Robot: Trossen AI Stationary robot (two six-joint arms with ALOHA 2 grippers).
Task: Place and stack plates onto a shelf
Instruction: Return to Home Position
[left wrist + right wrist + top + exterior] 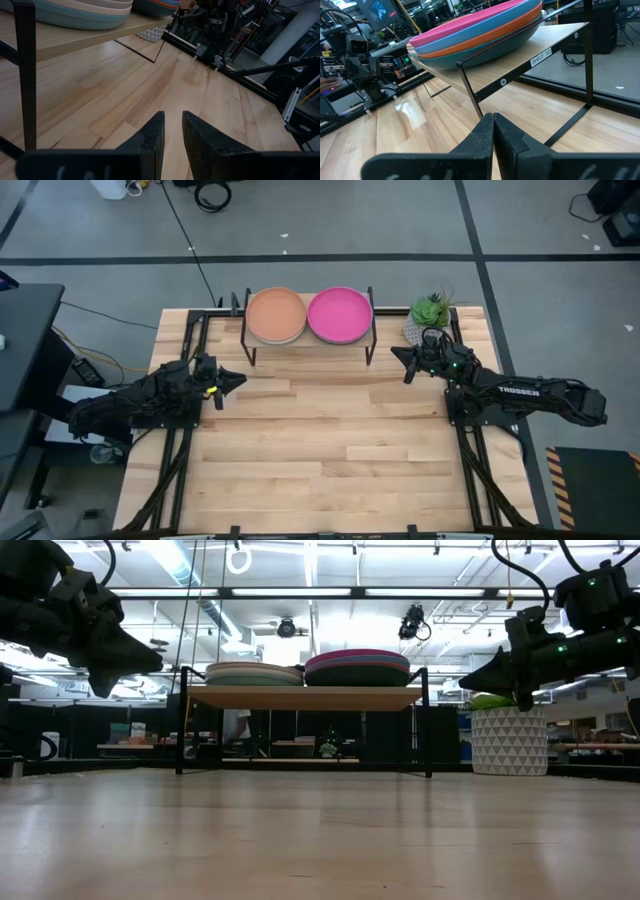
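The shelf (309, 340), a light-wood board on thin black legs, stands at the table's far middle. Two stacks of plates rest on it. The left stack (275, 315) has a tan plate on top. The right stack (340, 315) has a magenta plate on top, with blue, orange and teal plates under it (485, 37). My left gripper (235, 380) hovers above the table, left of and nearer than the shelf, with a narrow gap between its fingers (173, 116). My right gripper (397, 355) hovers by the shelf's right end, shut and empty (493, 116).
A potted green plant in a white patterned pot (428, 315) stands at the far right, just behind my right gripper. The wide slatted tabletop (320, 450) stretches from the shelf to the near edge. Black frame rails (180, 450) run along both table sides.
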